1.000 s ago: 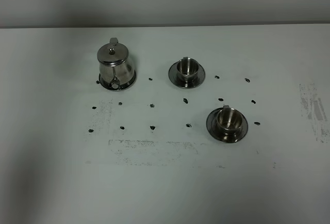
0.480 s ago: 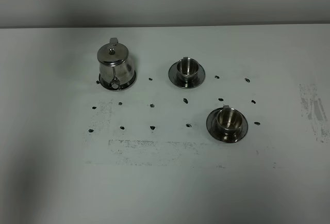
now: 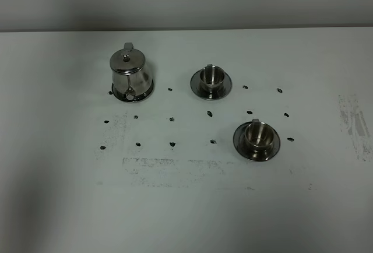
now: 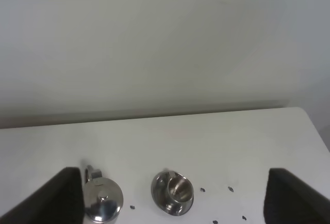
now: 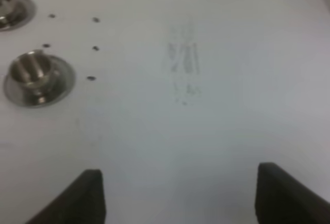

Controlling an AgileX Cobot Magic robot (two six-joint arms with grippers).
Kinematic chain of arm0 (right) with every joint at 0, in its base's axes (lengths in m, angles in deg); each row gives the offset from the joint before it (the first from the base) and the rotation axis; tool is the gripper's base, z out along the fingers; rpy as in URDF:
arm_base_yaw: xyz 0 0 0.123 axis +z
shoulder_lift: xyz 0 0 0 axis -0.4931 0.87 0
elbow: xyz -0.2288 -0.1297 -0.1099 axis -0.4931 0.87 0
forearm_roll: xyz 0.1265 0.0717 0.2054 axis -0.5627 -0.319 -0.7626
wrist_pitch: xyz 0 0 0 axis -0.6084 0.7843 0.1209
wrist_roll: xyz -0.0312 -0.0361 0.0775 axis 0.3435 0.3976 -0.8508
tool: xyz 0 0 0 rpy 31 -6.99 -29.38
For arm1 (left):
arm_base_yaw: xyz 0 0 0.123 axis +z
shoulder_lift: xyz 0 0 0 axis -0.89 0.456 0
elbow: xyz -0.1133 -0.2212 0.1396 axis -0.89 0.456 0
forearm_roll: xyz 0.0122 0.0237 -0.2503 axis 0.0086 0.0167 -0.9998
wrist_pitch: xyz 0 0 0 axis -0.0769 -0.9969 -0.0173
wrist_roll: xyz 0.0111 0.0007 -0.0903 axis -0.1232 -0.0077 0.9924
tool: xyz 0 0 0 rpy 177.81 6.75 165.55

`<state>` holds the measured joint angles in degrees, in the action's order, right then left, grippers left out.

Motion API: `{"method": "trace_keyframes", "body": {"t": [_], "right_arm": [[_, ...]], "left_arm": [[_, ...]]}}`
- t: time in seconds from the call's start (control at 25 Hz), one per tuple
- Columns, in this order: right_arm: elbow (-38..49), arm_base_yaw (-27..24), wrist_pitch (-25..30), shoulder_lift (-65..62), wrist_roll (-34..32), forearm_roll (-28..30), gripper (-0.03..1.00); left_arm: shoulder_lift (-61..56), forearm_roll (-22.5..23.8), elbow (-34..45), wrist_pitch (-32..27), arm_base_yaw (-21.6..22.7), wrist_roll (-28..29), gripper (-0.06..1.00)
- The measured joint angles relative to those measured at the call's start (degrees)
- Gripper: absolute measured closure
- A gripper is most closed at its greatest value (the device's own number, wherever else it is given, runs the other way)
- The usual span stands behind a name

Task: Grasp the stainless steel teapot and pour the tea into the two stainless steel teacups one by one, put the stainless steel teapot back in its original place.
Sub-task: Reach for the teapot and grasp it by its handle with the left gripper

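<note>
Since nothing is gripped yet, the left claw [image 4: 175,203] and right claw [image 5: 183,198] both hang spread wide over the desk [image 3: 186,206]. The stainless steel teapot [image 3: 131,77] stands on its round disc [image 3: 150,91] toward the far-left edge. The far teacup [image 3: 211,77] and near teacup [image 3: 258,136] sit well apart on saucers, so there looks to be ample room to approach.

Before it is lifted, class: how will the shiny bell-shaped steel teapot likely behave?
Probably rigid: the teapot is polished steel. Likely slippery, given its mirror-smooth wall. Its wide base suggests it resists tipping, though the domed lid may shift when tilted.
</note>
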<state>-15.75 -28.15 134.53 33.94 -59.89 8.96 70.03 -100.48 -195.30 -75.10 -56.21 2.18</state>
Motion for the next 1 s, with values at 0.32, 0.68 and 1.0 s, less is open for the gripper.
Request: {"method": "trace_keyframes", "body": {"t": [0.32,0.68,1.0], "right_arm": [[0.00,3.68,0.00,0.00,0.00,-0.05,0.37],[0.00,6.68,0.00,0.00,-0.06,-0.10,0.37],[0.00,3.21,0.00,0.00,-0.06,-0.05,0.37]], "left_arm": [[0.00,0.00,0.00,0.00,0.00,-0.20,0.29],[0.00,0.00,0.00,0.00,0.00,-0.38,0.30],[0.00,0.00,0.00,0.00,0.00,-0.38,0.30]]}}
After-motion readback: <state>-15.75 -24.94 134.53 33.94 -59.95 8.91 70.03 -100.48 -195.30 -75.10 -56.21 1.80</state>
